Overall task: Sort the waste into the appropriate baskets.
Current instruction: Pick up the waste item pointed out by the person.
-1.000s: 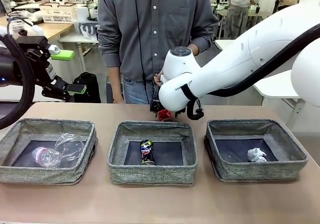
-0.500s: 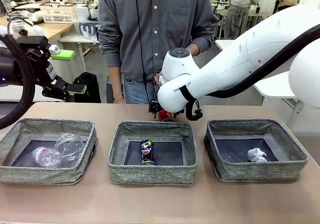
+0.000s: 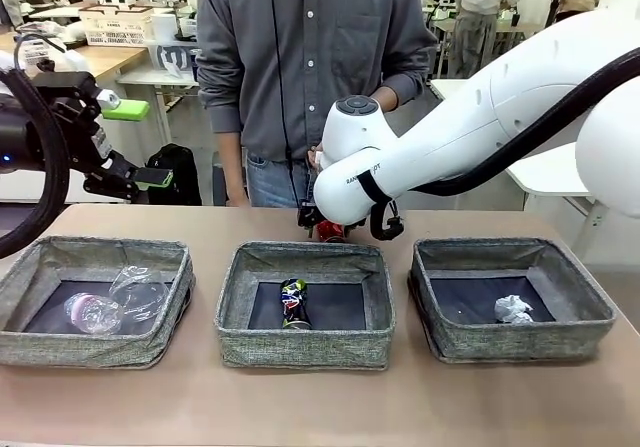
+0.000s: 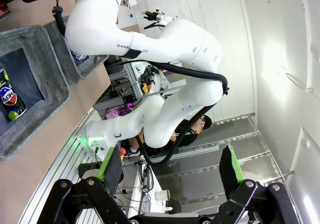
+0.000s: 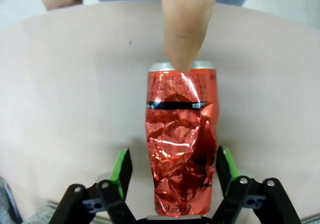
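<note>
The right arm (image 3: pixel 470 127) is built of smooth white rounded shells, with a grey-capped joint and small dark lettering printed on the wrist. A thick black cable (image 3: pixel 560 107) is run along it, and a black strap is looped under the wrist. The left gripper (image 3: pixel 110 142) is made of black linked bars with bright green pads (image 3: pixel 125 110); a black hose is curved beside it. The right gripper (image 5: pixel 172 176) shows black fingers, silver screws and green pads (image 5: pixel 121 166). A grey buttoned shirt (image 3: pixel 300 47) and blue jeans are worn by the person.
</note>
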`<state>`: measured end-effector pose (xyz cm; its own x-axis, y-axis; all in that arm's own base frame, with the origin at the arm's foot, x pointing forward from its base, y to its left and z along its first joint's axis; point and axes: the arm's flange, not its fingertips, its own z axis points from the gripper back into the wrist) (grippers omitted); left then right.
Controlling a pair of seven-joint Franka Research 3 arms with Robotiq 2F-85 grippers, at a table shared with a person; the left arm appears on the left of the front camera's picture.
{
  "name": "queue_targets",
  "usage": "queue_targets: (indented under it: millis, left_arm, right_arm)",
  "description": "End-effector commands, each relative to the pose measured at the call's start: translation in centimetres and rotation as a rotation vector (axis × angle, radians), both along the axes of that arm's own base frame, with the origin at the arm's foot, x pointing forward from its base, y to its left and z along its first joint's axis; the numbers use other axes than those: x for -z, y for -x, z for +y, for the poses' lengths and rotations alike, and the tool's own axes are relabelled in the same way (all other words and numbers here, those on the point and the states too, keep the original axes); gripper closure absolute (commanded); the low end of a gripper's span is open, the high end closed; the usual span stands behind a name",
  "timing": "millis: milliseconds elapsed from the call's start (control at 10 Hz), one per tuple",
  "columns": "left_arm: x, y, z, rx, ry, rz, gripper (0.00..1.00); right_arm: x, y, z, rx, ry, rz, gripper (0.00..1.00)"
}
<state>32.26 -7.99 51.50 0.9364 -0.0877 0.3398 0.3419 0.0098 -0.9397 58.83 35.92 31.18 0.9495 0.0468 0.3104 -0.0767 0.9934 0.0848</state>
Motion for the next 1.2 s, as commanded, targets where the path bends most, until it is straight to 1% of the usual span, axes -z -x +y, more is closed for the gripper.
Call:
queue_targets:
  millis: [0,100,200,500,700,1000,1100]
  left_arm:
    - [0.14,0.49,-0.21,0.001,0.024,-0.018,0.0]
    - [0.14,0.49,-0.21,0.001,0.024,-0.018,0.0]
    - [0.14,0.49,-0.21,0.001,0.024,-0.018,0.0]
    - [0.14,0.49,-0.21,0.001,0.024,-0.018,0.0]
    - [0.14,0.49,-0.21,0.001,0.024,-0.018,0.0]
    - [0.14,0.49,-0.21,0.001,0.024,-0.018,0.0]
    - [0.14,0.49,-0.21,0.001,0.024,-0.018,0.0]
  right_arm:
    - [-0.18,-0.62,0.04,-0.004,0.013,-0.005,1.0]
    - [-0.2,-0.59,0.02,-0.003,0.014,-0.006,0.64]
    - [-0.25,-0.54,-0.01,-0.007,0.018,-0.014,1.0]
    - [-0.18,-0.59,-0.03,-0.008,0.017,-0.024,1.0]
    - [-0.28,-0.49,-0.27,-0.007,0.008,-0.045,1.0]
    - [-0.41,-0.37,-0.59,-0.008,0.008,-0.043,1.0]
    - [-1.0,-0.06,-0.94,-0.021,0.0,-0.039,1.0]
